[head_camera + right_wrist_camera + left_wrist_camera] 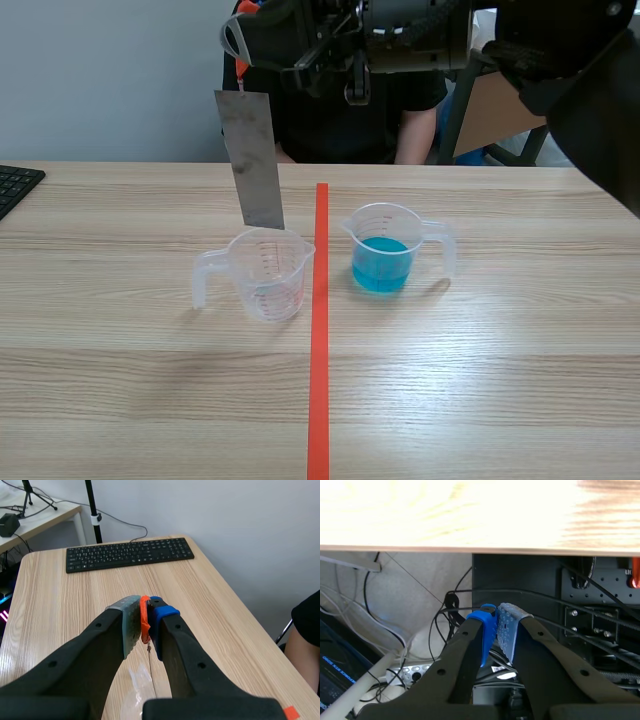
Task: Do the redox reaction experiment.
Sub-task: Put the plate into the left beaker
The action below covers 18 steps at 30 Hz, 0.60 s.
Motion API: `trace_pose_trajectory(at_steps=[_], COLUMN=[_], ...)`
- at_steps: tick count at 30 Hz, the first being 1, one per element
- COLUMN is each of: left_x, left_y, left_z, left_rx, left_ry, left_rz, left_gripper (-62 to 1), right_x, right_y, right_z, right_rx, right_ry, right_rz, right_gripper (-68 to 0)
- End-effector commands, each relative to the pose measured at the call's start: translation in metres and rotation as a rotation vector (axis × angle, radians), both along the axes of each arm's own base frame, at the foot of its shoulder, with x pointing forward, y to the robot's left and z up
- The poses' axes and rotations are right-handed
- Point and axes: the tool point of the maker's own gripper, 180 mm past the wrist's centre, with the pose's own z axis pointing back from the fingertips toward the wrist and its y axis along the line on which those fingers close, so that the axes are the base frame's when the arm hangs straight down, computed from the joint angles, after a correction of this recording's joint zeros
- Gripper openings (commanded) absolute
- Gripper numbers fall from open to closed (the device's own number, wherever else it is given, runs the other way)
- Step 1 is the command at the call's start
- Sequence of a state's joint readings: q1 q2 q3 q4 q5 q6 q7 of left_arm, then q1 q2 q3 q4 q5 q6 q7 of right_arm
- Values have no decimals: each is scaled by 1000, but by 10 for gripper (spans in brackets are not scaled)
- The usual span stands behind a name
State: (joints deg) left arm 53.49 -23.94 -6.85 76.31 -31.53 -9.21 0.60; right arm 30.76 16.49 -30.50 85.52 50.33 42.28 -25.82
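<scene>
Two cups mid-frame: empty cup point(268, 275) left, blue-liquid cup point(383, 250) right. R pincer point(145, 625) clamped on metal strip point(258, 160) above empty cup; L pincer point(497, 630) together.

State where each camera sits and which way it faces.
Scene view: between the arms, facing across the table to a seated person; the right gripper, raised, holds the metal strip.
Left wrist view: off the table's edge, looking down at cables; the left gripper shut, empty.
Right wrist view: above the table, looking past the right gripper toward the keyboard.
Shared: scene and right wrist both show keyboard and strip.
</scene>
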Motion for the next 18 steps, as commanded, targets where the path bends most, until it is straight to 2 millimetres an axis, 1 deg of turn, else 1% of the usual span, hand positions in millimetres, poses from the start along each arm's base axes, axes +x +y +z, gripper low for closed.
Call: trace_pose_trajectory(at_steps=[1,6,11,18], left_x=[5,12,12,12], left_y=[-1,-1,-1,-1], left_z=[3,4,4,4], left_rx=[-7,-7,-7,-7], left_ry=[-22,-36,-36,-35], left_rz=[-2,-2,-2,-2], left_gripper=[-562,-562,-562,-562], right_x=[-1,-1,3,12], right_y=[2,6,7,7], right_z=[21,18,16,2], right_rx=[31,22,49,49], right_ry=[-57,-75,-54,-20], right_rz=[16,15,7,-11], right_gripper=[-662,-662,-662,-662])
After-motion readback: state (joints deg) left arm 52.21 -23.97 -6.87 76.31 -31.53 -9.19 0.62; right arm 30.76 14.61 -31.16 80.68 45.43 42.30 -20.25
